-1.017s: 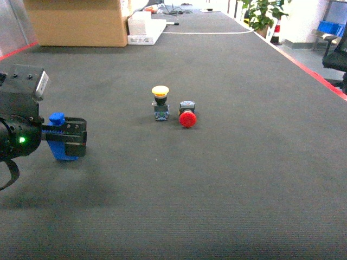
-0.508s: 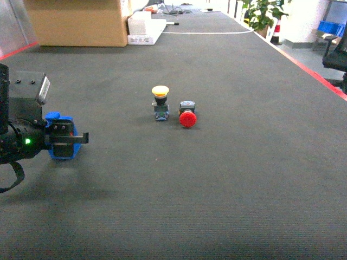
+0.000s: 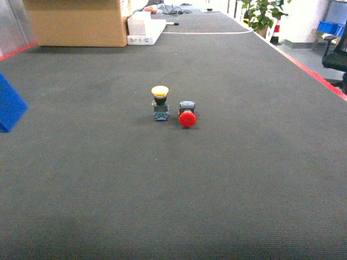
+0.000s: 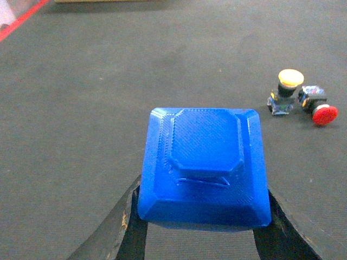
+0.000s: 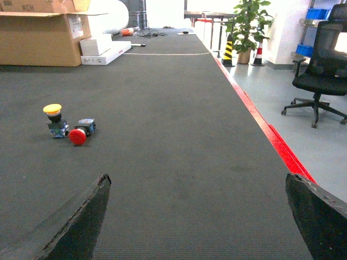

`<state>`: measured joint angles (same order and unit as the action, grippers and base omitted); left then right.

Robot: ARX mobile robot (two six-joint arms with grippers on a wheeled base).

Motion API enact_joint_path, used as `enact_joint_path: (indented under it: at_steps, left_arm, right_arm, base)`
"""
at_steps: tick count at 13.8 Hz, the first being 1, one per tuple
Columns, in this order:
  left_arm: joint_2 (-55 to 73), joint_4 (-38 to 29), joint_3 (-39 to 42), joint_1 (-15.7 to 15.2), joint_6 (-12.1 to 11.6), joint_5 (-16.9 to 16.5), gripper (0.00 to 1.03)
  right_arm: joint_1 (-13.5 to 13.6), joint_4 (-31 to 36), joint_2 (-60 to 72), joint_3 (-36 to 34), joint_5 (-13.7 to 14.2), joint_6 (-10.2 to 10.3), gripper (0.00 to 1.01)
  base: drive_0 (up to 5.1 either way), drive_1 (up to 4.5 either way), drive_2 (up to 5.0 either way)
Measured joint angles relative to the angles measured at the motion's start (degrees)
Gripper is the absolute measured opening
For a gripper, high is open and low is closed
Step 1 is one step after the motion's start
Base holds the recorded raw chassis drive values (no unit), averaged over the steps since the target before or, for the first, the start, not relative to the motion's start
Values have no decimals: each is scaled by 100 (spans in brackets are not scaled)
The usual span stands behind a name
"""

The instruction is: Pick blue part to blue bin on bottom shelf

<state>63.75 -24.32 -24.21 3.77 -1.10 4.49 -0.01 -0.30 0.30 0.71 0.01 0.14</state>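
Note:
The blue part (image 4: 205, 165), a flat 3D-printed block with a raised octagonal top, hangs above the dark mat. My left gripper (image 4: 203, 188) is shut on it, a dark finger pressed against each side. In the head view only a corner of the blue part (image 3: 8, 108) shows at the far left edge, and the left arm itself is out of frame. My right gripper (image 5: 196, 181) is open over bare mat, with nothing between its fingers (image 5: 89, 211). A blue bin on a shelf is in view beyond the mat, at the top right.
A yellow push button (image 3: 160, 102) and a red push button (image 3: 187, 116) stand together mid-mat. A cardboard box (image 3: 76, 21) and white boxes (image 3: 143, 27) sit at the far end. Red tape (image 5: 282, 149) marks the mat's right edge, with an office chair (image 5: 320, 70) beyond it.
The left arm has swung left and up with the blue part, leaving the head view; only a corner of the part shows there now. The push buttons have not moved.

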Motion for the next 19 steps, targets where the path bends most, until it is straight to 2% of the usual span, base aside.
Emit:
enact_joint_path:
  at_steps: [1, 3, 4, 19]
  left_arm:
    - [-1185, 765, 173, -52, 116, 155, 46]
    - [-3008, 2068, 424, -131, 262, 216, 46]
    - [-3473, 2319, 446, -216, 262, 192, 46]
    - [-3539, 2387, 476, -236, 216, 256, 45]
  right_arm:
    - [0, -2, 0, 0, 0, 0, 98]
    - [0, 0, 0, 0, 0, 0, 98]
    - [0, 0, 0, 0, 0, 0, 98]
    - [0, -2, 0, 0, 0, 0, 98]
  base:
    - [0, 0, 0]
    - [0, 0, 0]
    - [0, 0, 0]
    - [0, 0, 0]
